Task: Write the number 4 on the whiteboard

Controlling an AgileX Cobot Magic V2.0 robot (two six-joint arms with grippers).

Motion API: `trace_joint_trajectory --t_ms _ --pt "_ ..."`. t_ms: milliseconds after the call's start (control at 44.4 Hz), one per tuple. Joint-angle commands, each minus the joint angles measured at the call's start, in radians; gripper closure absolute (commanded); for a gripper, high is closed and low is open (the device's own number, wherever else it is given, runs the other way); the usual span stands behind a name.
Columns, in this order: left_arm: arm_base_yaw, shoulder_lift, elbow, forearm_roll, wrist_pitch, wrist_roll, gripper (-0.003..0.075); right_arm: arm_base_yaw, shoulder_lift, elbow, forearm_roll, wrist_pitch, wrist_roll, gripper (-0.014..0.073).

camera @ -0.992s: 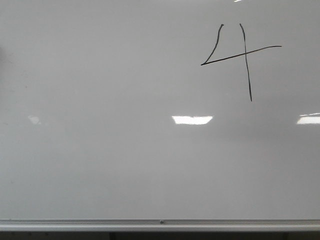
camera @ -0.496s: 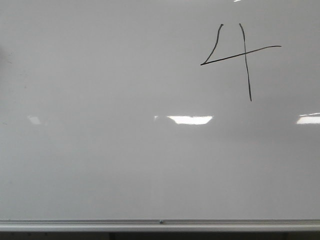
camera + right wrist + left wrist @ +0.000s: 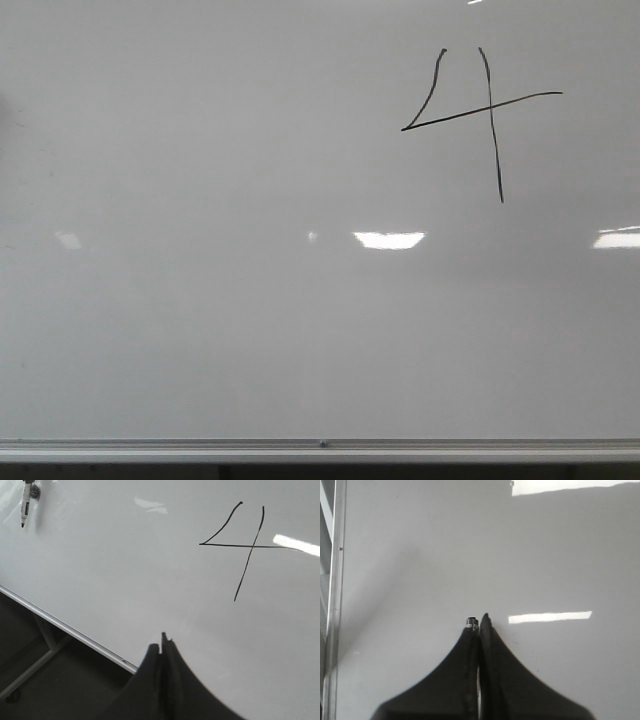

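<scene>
The number 4 point(image 3: 490, 110) stands in thin black lines at the upper right of the whiteboard point(image 3: 250, 330), which fills the front view; no gripper shows there. In the right wrist view the number 4 point(image 3: 255, 545) lies well beyond my right gripper point(image 3: 164, 639). That gripper is shut near the board's frame, with a thin dark sliver poking out at its tip. My left gripper point(image 3: 479, 619) is shut over bare board, and a small black stub shows at its tip. I cannot tell what the sliver or the stub is.
A silver frame edge point(image 3: 320, 447) runs along the board's bottom and shows as frame edge point(image 3: 335, 605) beside the left gripper. A white marker with a black tip point(image 3: 24, 507) hangs far from the right gripper. Dark floor and a stand leg point(image 3: 40, 670) lie past the frame.
The bright reflection at mid-board has shrunk from its left end, leaving a small glint beside it. The number 4 is unchanged.
</scene>
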Motion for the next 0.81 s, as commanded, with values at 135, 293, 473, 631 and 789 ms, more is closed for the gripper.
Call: trace_joint_trajectory --t_ms 135,293,473,631,789 --pt "-0.078 -0.133 0.118 0.125 -0.120 -0.178 0.0741 -0.007 0.007 -0.025 0.018 -0.061 -0.002 0.0706" --pt "-0.030 -0.266 0.245 0.125 -0.089 -0.231 0.0741 -0.007 0.007 -0.025 0.018 -0.061 -0.002 0.0706" --pt "0.031 -0.259 0.322 0.121 -0.076 -0.231 0.0741 -0.007 0.008 -0.025 0.018 -0.059 -0.002 0.0706" --pt "0.038 -0.259 0.364 0.121 -0.060 -0.231 0.0741 -0.007 0.008 -0.025 0.018 -0.059 -0.002 0.0706" --pt "0.038 -0.259 0.364 0.121 -0.077 -0.231 0.0741 -0.007 0.008 -0.025 0.018 -0.058 -0.002 0.0706"
